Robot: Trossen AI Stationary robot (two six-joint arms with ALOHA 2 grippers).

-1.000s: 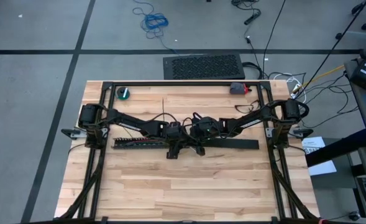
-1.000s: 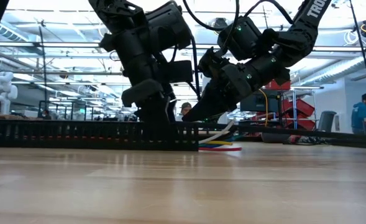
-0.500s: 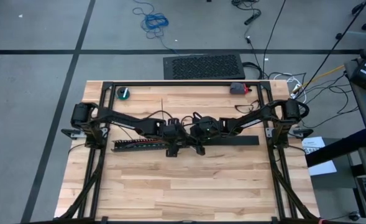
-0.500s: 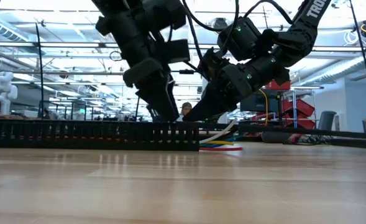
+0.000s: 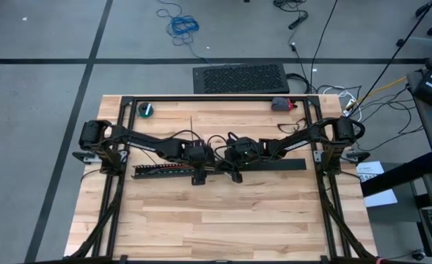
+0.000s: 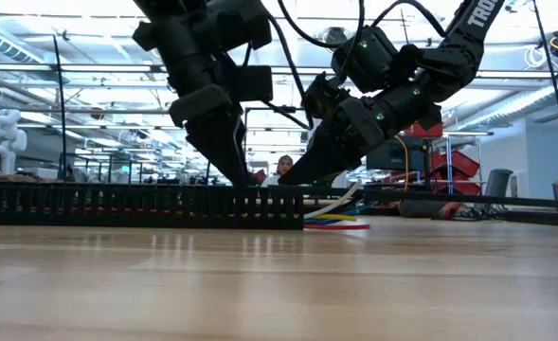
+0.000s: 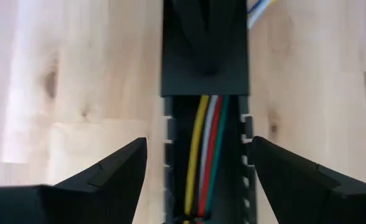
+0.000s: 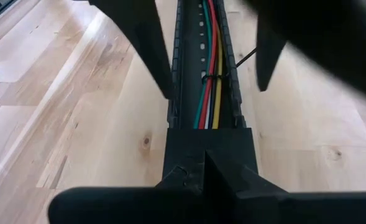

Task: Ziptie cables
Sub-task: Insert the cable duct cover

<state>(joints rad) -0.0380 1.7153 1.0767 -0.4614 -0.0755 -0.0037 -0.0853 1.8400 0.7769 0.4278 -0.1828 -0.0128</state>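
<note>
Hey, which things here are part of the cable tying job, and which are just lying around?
Job: cables, ziptie around them, black slotted duct, open left claw astride it, shut right claw.
Lying about: small green roll, red-grey item, blue cord, black mat on floor.

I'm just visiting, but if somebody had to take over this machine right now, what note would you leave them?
Left gripper: open, astride the black slotted duct.
Right gripper: shut, pressing down on the duct's lid.
Cables: lying inside the duct, ends poking out by the lid.
Done: one ziptie looped round the cables.
Left: probably more ties along the bundle; I see no spare ones.
</note>
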